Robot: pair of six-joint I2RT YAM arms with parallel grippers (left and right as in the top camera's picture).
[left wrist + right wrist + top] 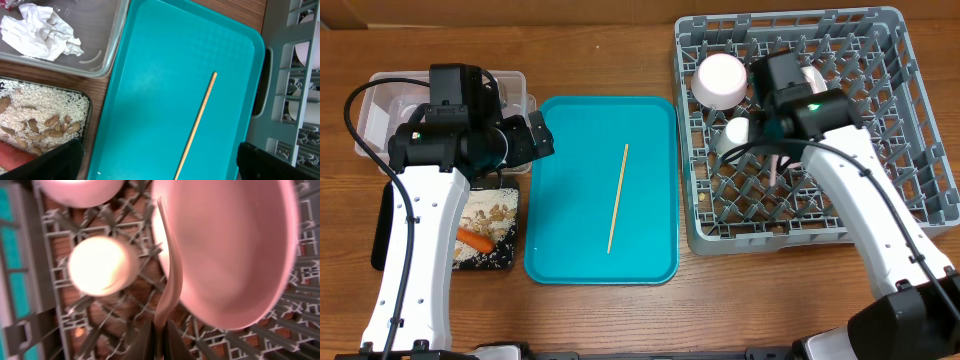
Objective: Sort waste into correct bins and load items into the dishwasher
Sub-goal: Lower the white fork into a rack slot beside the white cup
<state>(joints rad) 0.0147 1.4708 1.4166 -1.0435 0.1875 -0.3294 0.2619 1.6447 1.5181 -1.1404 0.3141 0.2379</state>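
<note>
Right fingers (pixel 145 345) were clamped on what looked like the handle of the fork (pixel 167 285), over the rack (pixel 790 22) at the far right corner of the table (pixel 620 30), tight beside the plate (pixel 235 255); dropped there, it could slip through the grid floor. Left fingers (pixel 45 160) gaped to the left of the chopstick (pixel 197 125).

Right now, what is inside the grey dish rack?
A white bowl, a small white cup, a pink plate, and a pink fork in the right gripper's shut jaws. The right arm hides part of the dish rack floor.
</note>
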